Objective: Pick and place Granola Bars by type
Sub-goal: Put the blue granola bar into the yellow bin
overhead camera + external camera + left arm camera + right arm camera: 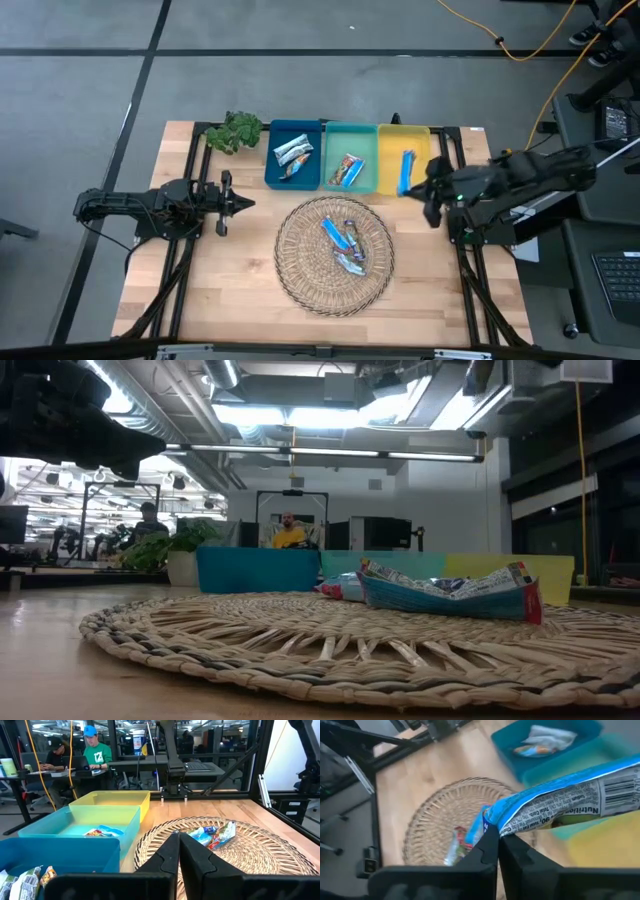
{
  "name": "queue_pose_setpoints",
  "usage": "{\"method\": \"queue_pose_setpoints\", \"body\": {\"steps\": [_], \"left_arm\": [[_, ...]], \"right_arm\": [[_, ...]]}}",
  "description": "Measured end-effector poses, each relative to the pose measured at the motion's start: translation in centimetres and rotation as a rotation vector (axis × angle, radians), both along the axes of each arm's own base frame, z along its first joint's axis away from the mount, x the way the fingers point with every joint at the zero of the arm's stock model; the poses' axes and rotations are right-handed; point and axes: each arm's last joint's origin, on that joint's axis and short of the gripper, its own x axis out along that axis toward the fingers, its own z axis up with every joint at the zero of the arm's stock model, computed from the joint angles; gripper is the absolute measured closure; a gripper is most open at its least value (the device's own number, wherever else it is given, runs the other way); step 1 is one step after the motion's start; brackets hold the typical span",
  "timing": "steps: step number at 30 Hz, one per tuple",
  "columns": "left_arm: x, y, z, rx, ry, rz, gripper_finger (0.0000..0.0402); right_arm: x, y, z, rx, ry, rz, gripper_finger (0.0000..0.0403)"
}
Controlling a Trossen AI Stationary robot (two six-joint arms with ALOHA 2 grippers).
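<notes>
Left gripper [243, 203]: parked over bare wood at the table's left side, tips pinched together on nothing, pointing toward the woven mat. Idle.

Potted plant [235, 131]: back-left corner, beside the bins. Not part of the sorting.

Dark blue bin [272, 168]: leftmost of three in the back row; holds silver-white wrapped bars [293, 153].

Teal bin [331, 138]: middle of the row, touching its neighbours; holds bars with orange-brown print [347, 171].

Round woven mat [300, 262]: centre front. A few granola bars on the mat [343, 241] remain to be sorted, lying close together, blue and silver with some red.

Yellow bin [390, 150]: rightmost of the row. The blue bar [406, 172] shows lengthwise over it in the high view.

Right gripper [496, 839]: at the yellow bin's right edge, fingers clamped on one end of the blue bar, whose wrapper trails out past the tips with its nutrition panel showing in the right wrist view. The bar's free end hangs clear of the bin floor.

Step in hand, as judged: placing a blue bar into the yellow bin; sorting is well under way, with the dark blue and teal bins stocked and the mat not yet cleared.

Next move calls for: lowering the bar inside the bin walls, parting the fingers to drop it, then lifting clear of the rim before heading back to the mat.
</notes>
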Motion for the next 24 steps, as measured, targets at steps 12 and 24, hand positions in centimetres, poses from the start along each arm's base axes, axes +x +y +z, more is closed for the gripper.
{"method": "queue_pose_setpoints", "body": {"steps": [12, 24], "left_arm": [[0.0, 0.0, 0.0, 0.0, 0.0, 0.0, 0.0397], [0.0, 0.0, 0.0, 0.0, 0.0, 0.0, 0.0396]], "right_arm": [[-5.8, -3.3, 4.6, -0.161, 0.209, -0.057, 0.0393], [-7.4, -4.9, 5.7, -0.3, 0.276, -0.125, 0.0393]]}}
